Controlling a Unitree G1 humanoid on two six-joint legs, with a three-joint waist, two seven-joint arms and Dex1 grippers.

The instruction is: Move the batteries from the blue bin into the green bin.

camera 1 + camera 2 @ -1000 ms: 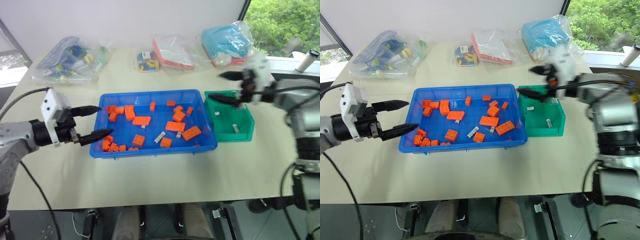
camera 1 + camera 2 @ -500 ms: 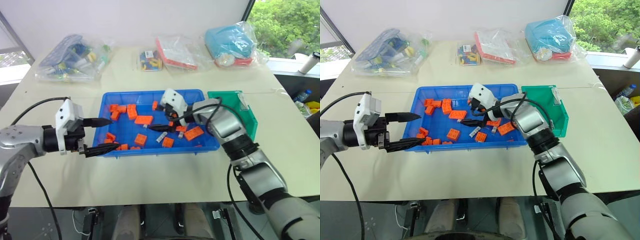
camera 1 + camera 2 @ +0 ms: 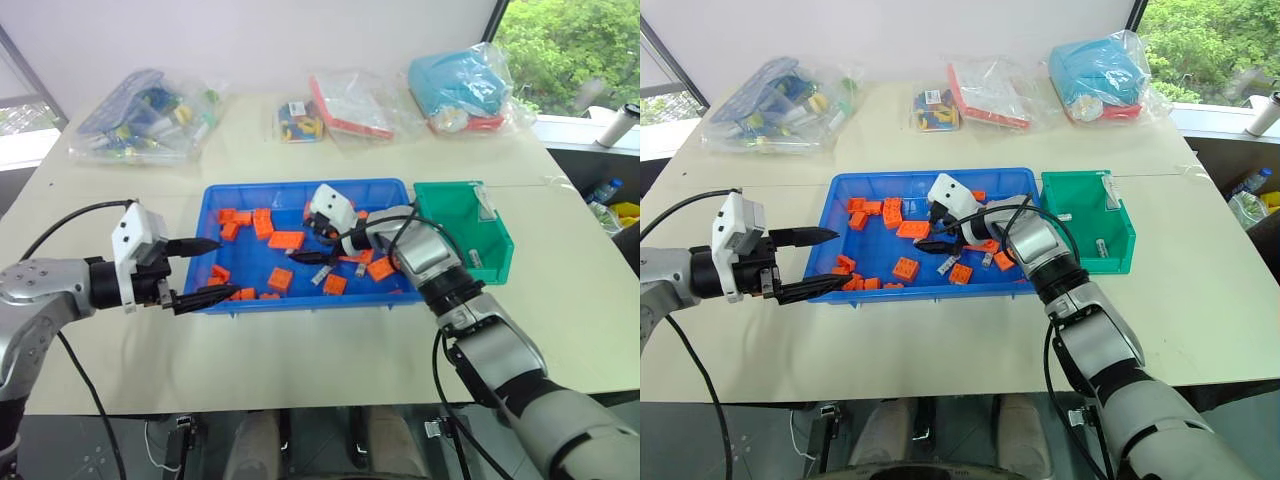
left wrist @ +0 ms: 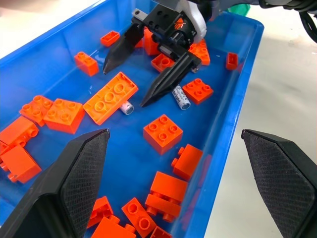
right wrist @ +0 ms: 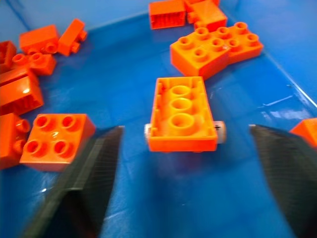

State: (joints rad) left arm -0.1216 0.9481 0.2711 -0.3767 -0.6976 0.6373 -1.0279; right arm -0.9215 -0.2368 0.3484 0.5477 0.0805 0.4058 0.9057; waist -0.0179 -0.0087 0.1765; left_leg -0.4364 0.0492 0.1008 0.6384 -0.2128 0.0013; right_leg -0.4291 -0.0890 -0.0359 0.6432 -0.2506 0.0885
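The blue bin [image 3: 300, 188] sits mid-table, strewn with orange blocks [image 3: 278, 279]. Beside it on the right stands the green bin [image 3: 496, 228], with batteries [image 3: 1100, 245] on its floor. My right gripper [image 4: 124, 87] is down inside the blue bin, open. Between its fingers [image 5: 84, 183] lies an upturned orange block [image 5: 182, 113], and a battery [image 5: 219, 130] pokes out from under it at both ends. Another battery [image 4: 181, 95] lies just beside the gripper. My left gripper [image 3: 220, 268] hovers open and empty at the blue bin's left wall.
Several clear bags of parts line the table's back: one at the left [image 3: 145, 115], a small one [image 3: 295, 118], a flat one [image 3: 350, 100] and a blue-filled one [image 3: 465, 85]. A white cylinder [image 3: 620, 122] stands on the ledge at far right.
My right gripper has swung left and down from over the green bin into the blue bin, and its fingers have narrowed a little. The left gripper has moved slightly down and to the right.
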